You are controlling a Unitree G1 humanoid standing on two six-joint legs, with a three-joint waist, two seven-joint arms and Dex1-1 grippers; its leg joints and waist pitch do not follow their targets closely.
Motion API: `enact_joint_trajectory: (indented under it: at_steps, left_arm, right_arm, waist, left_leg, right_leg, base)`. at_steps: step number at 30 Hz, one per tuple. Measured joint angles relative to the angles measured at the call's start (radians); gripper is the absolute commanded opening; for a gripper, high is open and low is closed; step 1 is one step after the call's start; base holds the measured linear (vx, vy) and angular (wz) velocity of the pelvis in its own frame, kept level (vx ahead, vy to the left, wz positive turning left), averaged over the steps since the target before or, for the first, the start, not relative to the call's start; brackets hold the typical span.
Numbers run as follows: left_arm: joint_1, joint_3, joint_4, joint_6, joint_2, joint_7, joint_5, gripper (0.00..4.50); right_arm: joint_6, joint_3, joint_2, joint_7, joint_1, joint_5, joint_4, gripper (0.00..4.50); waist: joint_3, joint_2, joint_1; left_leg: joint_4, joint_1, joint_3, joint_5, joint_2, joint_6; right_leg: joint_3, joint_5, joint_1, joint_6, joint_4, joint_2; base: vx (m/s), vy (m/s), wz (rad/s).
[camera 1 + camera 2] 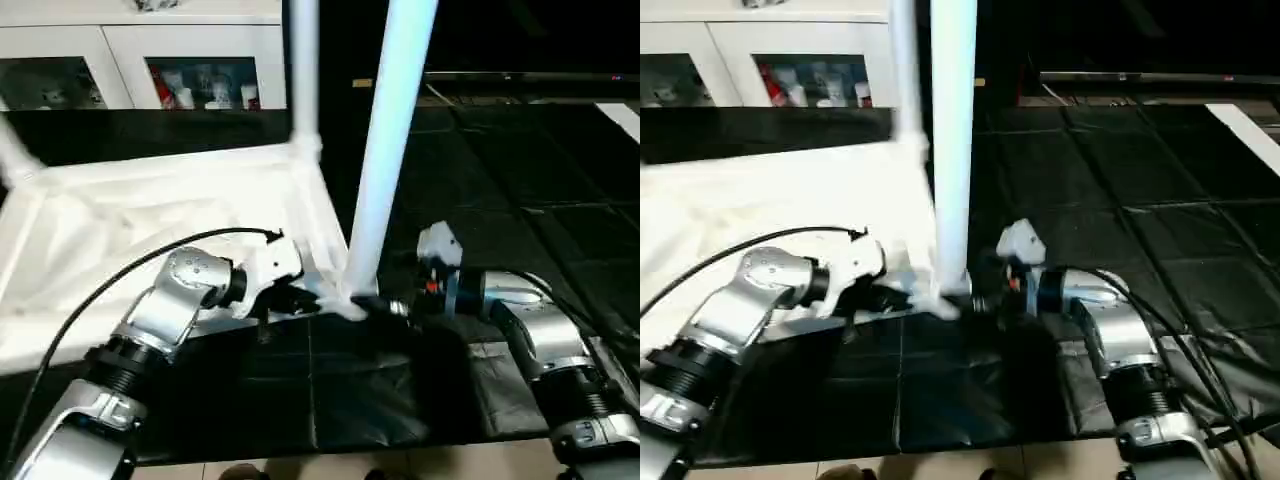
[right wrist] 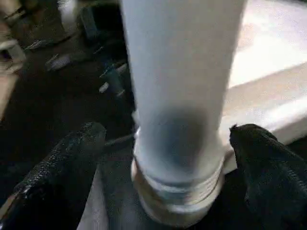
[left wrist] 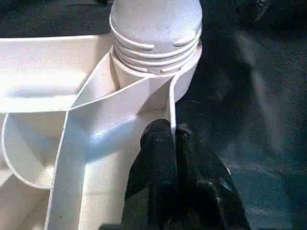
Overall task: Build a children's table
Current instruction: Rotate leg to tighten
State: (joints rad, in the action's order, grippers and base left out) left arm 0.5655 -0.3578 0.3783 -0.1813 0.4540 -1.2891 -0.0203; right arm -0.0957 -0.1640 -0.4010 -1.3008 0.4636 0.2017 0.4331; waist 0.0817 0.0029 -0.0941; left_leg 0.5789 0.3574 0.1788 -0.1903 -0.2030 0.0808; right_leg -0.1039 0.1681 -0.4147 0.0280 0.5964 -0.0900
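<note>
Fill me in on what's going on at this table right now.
The robot is assembling a children's table. The white table top lies upside down on a black mat. The left gripper is pinched on the top's rim beside a corner socket. A white leg stands in that socket with some threads still showing, and the right gripper sits open around its base. Another leg stands at the far corner.
</note>
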Motion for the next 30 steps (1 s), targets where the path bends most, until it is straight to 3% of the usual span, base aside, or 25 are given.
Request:
enact_joint_trajectory:
  at_steps: [7, 30]
  left_arm:
    - [0.025, -0.039, 0.021, 0.063, 0.038, -0.127, 0.003, 0.0]
    - [0.025, -0.067, 0.02, 0.105, 0.041, -0.184, 0.006, 0.0]
  right_arm:
    - [0.041, -0.058, -0.021, -0.136, 0.012, -0.003, 0.007, 4.45]
    - [0.068, -0.107, 0.018, -0.171, 0.026, -0.003, 0.041, 2.72]
  waist:
    - [0.0, -0.001, -0.007]
    - [0.0, -0.001, -0.019]
  left_leg:
    - [0.002, 0.0, 0.0, 0.0, 0.0, 0.0]
    - [0.006, 0.0, 0.0, -0.001, 0.0, 0.001]
  right_leg:
    - [0.0, 0.0, 0.0, 0.0, 0.002, 0.0]
    - [0.002, 0.0, 0.001, 0.0, 0.005, 0.0]
  base:
    - [0.0, 0.0, 0.0]
    - [0.0, 0.0, 0.0]
